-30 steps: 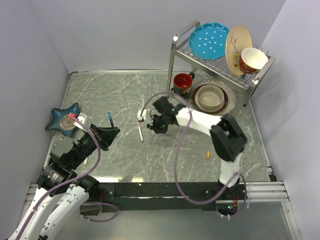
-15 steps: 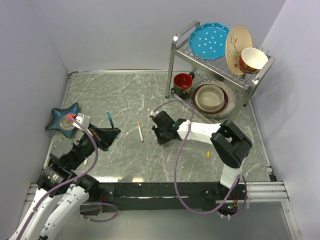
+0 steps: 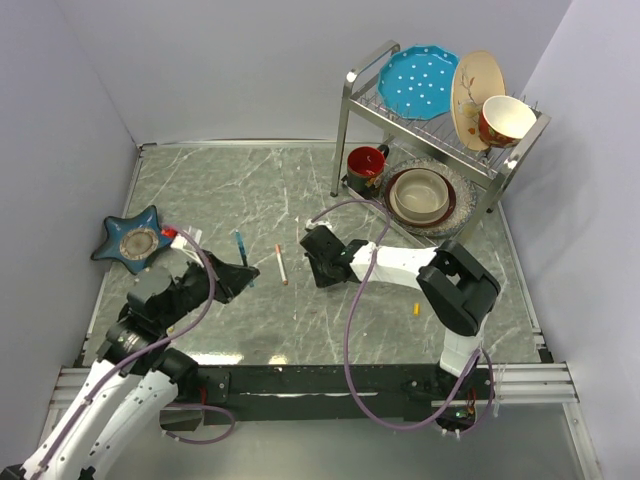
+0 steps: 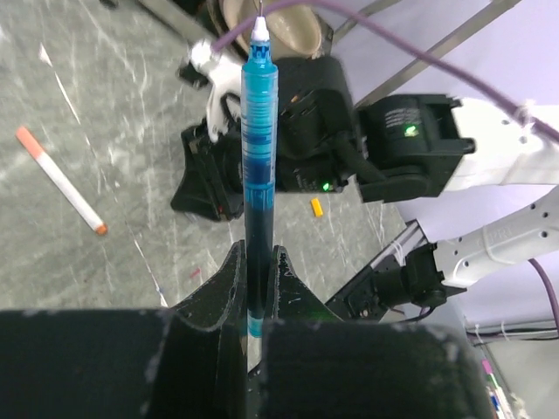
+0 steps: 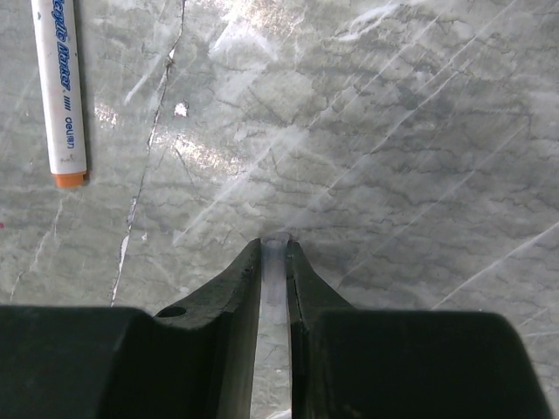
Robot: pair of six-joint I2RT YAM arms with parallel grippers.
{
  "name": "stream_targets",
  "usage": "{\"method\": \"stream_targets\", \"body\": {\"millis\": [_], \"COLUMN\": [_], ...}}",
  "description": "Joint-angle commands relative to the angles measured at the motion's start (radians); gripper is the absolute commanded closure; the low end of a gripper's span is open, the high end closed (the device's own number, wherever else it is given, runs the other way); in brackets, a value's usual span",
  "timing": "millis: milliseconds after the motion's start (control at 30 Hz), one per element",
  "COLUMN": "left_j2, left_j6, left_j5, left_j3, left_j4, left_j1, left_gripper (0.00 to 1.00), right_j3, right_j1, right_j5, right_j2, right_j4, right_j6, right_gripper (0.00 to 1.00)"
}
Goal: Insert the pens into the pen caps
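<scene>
My left gripper [image 3: 243,272] is shut on the blue-teal pen [image 3: 241,250], which sticks out ahead of the fingers with its white tip forward [image 4: 259,148]. A white pen [image 3: 281,264] with a red-orange end lies on the marble table between the arms; it also shows in the left wrist view [image 4: 59,179] and the right wrist view [image 5: 61,96]. My right gripper [image 3: 318,262] is low over the table, right of that pen, shut on a small clear cap-like tube [image 5: 274,271]. A yellow-orange cap [image 3: 416,309] lies loose to the right. A second white pen is not in view.
A blue star-shaped dish [image 3: 130,240] sits at the left. A dish rack [image 3: 440,110] with plates and a cup stands at the back right, with a red mug [image 3: 366,163] and a bowl on a plate [image 3: 422,195] under it. Walls close in on three sides.
My left gripper has moved right toward the table's middle with the blue pen. My right gripper has dropped and shifted right of the white pen, close to the table.
</scene>
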Motion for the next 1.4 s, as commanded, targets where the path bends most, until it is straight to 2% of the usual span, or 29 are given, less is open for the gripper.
{"method": "stream_targets", "body": {"millis": [0, 100, 333, 467, 567, 767, 967, 1367], "left_j2": [0.057, 0.092, 0.143, 0.184, 0.198, 0.198, 0.161, 0.129], "left_j6": [-0.056, -0.111, -0.155, -0.197, -0.198, -0.148, -0.063, -0.066], "left_j5": [0.095, 0.176, 0.265, 0.304, 0.316, 0.333, 0.299, 0.302], "left_j3": [-0.099, -0.169, -0.240, -0.275, -0.286, -0.250, -0.184, -0.187], "left_j4": [0.105, 0.203, 0.413, 0.574, 0.625, 0.614, 0.481, 0.501], "left_j1": [0.002, -0.006, -0.079, -0.124, -0.142, -0.156, -0.158, -0.158], "left_gripper": [0.99, 0.99, 0.99, 0.99, 0.99, 0.99, 0.99, 0.99], "right_j3": [0.030, 0.056, 0.129, 0.116, 0.054, 0.053, -0.005, -0.038], "right_j1": [0.005, 0.007, 0.005, 0.008, 0.007, 0.008, 0.011, 0.045], "right_j5": [0.033, 0.028, 0.039, -0.013, -0.047, -0.125, -0.214, -0.243], "right_j2": [-0.028, -0.128, -0.331, -0.452, -0.550, -0.588, -0.630, -0.625], "right_j4": [-0.049, -0.059, -0.052, 0.093, 0.212, 0.290, 0.396, 0.485], "right_j6": [0.011, 0.019, 0.065, 0.088, 0.138, 0.211, 0.293, 0.350], "right_gripper": [1.00, 1.00, 1.00, 1.00, 1.00, 1.00, 1.00, 1.00]}}
